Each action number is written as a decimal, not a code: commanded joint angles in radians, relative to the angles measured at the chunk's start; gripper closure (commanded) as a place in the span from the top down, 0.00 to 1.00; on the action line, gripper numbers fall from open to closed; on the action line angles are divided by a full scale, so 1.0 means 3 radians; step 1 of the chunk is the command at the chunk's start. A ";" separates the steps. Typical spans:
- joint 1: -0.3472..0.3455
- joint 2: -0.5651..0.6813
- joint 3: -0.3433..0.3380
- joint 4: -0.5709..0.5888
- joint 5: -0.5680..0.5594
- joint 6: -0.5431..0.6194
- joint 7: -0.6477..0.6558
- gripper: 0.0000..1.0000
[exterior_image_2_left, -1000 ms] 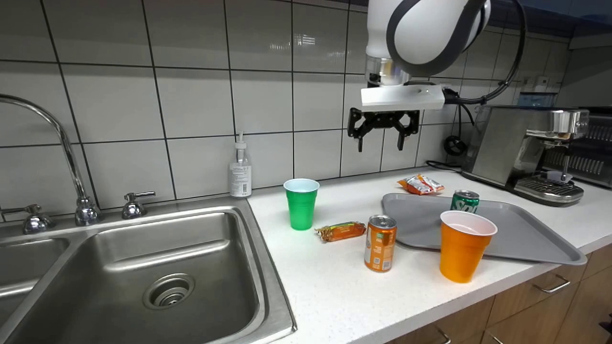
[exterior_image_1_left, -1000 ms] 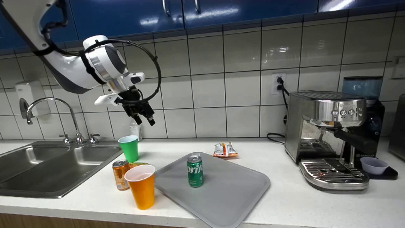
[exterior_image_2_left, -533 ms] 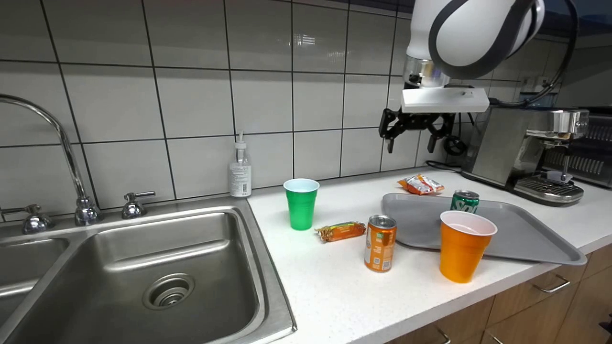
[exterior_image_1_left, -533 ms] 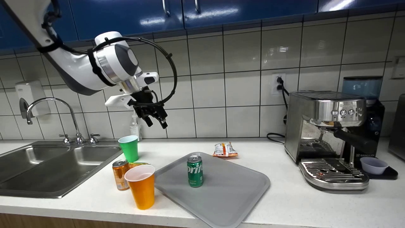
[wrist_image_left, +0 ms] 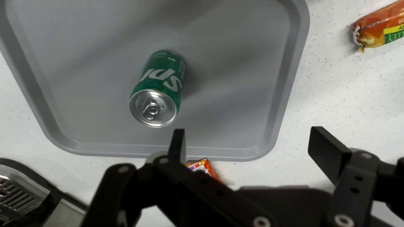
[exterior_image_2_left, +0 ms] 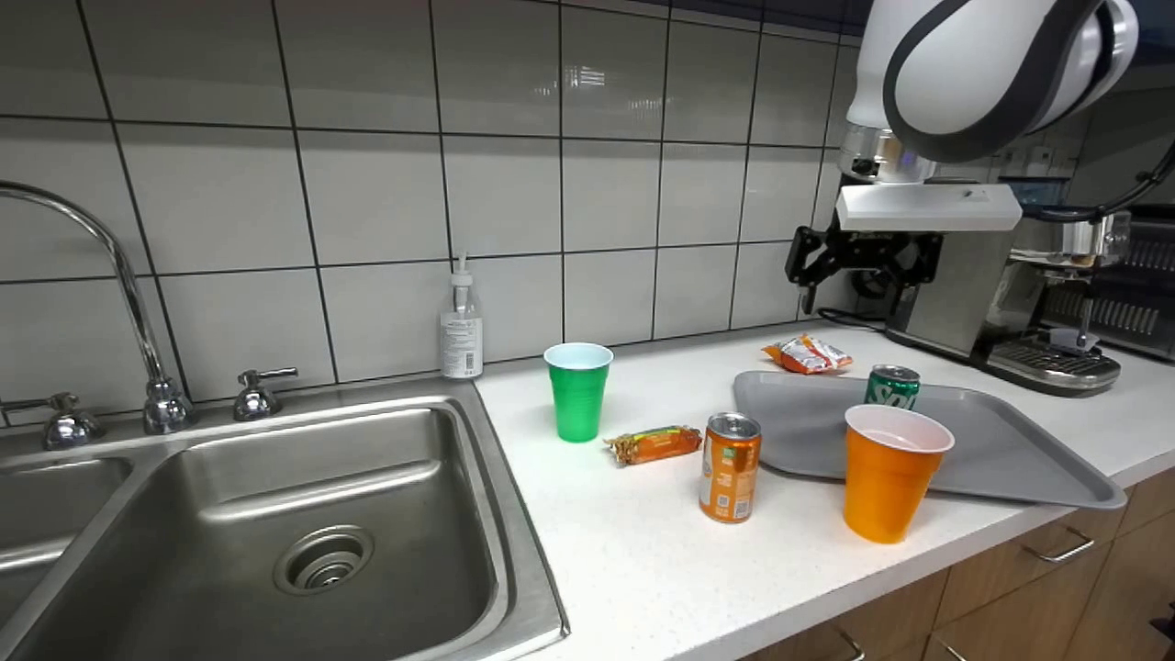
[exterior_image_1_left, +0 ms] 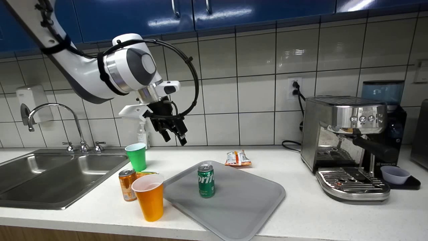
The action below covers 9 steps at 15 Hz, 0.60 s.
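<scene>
My gripper (wrist_image_left: 249, 137) stands open with nothing between its fingers, high over the counter in both exterior views. A green Sprite can (wrist_image_left: 164, 78) stands upright on the grey tray (wrist_image_left: 240, 119), below the gripper and apart from it. Behind the tray lies an orange snack bag (exterior_image_1_left: 237, 158), partly hidden by a finger (wrist_image_left: 177, 145) in the wrist view. Toward the sink side are a green cup (exterior_image_2_left: 578, 395), a wrapped bar (exterior_image_2_left: 654, 445) and an orange can (exterior_image_2_left: 732, 468). An orange cup (exterior_image_1_left: 150, 201) stands beside the tray and, in an exterior view, hides part of the Sprite can.
The steel sink (exterior_image_2_left: 486, 514) with its faucet (exterior_image_1_left: 78, 122) is set into the counter. By the tiled wall stands a soap bottle (exterior_image_2_left: 462, 330). An espresso machine (exterior_image_1_left: 344, 130) sits at the far end. Blue cabinets (exterior_image_1_left: 260, 13) hang above.
The arm and gripper have moved away from the sink, toward the tray and espresso machine, and ended slightly lower. The gripper stays open; the objects on the counter have not moved.
</scene>
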State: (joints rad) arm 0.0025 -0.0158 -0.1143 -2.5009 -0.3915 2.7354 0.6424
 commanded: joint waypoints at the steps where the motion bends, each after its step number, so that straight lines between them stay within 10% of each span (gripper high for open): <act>1: -0.0174 -0.0111 0.0014 -0.0200 0.0102 0.0071 -0.0171 1.00; 9: -0.0360 0.0006 -0.0060 -0.0295 0.0073 0.0190 -0.0102 1.00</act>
State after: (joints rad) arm -0.0774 -0.0144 -0.1315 -2.5744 -0.3798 2.7631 0.6276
